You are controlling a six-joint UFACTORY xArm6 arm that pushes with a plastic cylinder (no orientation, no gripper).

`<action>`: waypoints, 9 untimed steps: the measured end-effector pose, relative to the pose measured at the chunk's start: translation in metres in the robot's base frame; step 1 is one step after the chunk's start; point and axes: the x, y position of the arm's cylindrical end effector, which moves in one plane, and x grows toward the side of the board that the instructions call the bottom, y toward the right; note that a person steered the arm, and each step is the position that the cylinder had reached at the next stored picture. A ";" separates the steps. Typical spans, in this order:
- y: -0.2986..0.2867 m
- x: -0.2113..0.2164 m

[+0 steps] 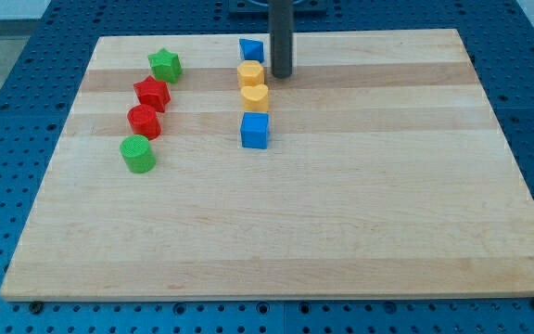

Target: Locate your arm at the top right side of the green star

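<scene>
Wooden surface [341, 213]: left column holds green star [165, 65], red star [152, 94], red cylinder [144, 122], green cylinder [138, 154]. Centre column holds small blue block [251, 50], two yellow blocks [250, 75] [254, 97], blue cube [255, 131]. My tip [280, 75] is moving just right of the upper yellow block, well apart from the green star.

- The board [341, 213] is pale wood, planks glued side by side, the grain running across; smooth, with a soft satin sheen.
- The rod's tip [280, 75] looks like dark metal or hard plastic, I cannot tell which; smooth, with a faint highlight down its length.
- The green star [165, 65], red star [152, 93], red cylinder [144, 122] and green cylinder [138, 154] look like matt plastic, slightly ridged on top.
- The two blue blocks [251, 49] [255, 131] and two yellow blocks [250, 74] [254, 97] have the same dull plastic look.
- The blue surface [26, 56] under the board looks like painted metal, dotted with holes.
</scene>
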 end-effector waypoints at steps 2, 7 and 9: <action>0.108 -0.093; 0.062 -0.092; -0.143 -0.092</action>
